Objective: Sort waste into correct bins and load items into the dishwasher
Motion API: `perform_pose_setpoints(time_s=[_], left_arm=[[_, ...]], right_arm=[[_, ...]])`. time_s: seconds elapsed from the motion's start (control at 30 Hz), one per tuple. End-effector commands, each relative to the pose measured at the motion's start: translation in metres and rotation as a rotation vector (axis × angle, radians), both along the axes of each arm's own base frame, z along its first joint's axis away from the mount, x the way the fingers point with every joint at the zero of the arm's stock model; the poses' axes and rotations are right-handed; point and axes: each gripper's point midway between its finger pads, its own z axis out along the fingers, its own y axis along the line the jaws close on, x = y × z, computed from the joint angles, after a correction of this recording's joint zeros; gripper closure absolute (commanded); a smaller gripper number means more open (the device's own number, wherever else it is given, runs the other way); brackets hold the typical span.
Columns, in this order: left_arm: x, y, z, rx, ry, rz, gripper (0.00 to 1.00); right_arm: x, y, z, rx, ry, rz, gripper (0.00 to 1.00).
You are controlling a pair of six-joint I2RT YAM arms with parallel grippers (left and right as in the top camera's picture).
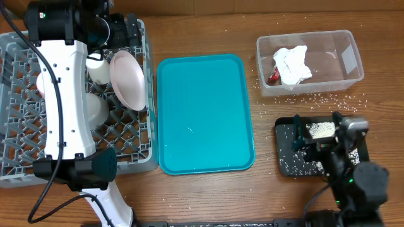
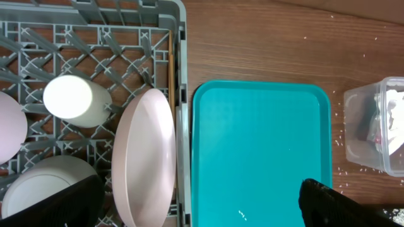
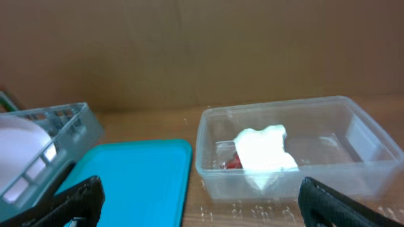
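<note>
The grey dish rack (image 1: 19,57) at the left holds a pale pink plate (image 1: 129,79) on edge, a small white cup (image 1: 98,68) and a white bowl (image 1: 93,112); they also show in the left wrist view: plate (image 2: 148,157), cup (image 2: 76,99), bowl (image 2: 38,183). No grey bowl shows. My left gripper (image 1: 123,28) (image 2: 202,211) is open and empty above the rack's right edge. The clear tub (image 1: 350,60) (image 3: 372,142) holds the white napkin (image 1: 293,63) (image 3: 262,151) and red wrapper (image 1: 273,77) (image 3: 233,162). Rice (image 1: 320,130) is piled in the black tray (image 1: 287,161). My right gripper (image 1: 315,133) (image 3: 205,208) is open above it.
The teal serving tray (image 1: 205,113) (image 2: 259,151) (image 3: 132,170) lies in the middle with a few grains on it. Loose rice (image 1: 328,98) is scattered on the wood around the tub. A wooden chopstick (image 2: 170,63) lies in the rack.
</note>
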Motion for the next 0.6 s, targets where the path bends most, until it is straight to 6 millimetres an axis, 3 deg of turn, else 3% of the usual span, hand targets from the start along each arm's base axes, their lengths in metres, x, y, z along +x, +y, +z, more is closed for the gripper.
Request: perform_pose_setpoints(time_s=[0.0,0.33,0.57], left_arm=[[0.000,-0.001,0.006,-0.001,-0.019,0.003,0.00],[0.000,-0.001,0.006,-0.001,-0.019,0.003,0.00],[0.000,-0.002,0.006,-0.001,-0.019,0.003,0.00]], right_arm=[[0.001,0.005,-0.019,-0.027,-0.069,0.037,0.00],[0.003,-0.003,-0.050,-0.017,-0.232,-0.019,0.00],[0.000,-0.012,-0.055,-0.018,-0.254,-0.060,0.00]])
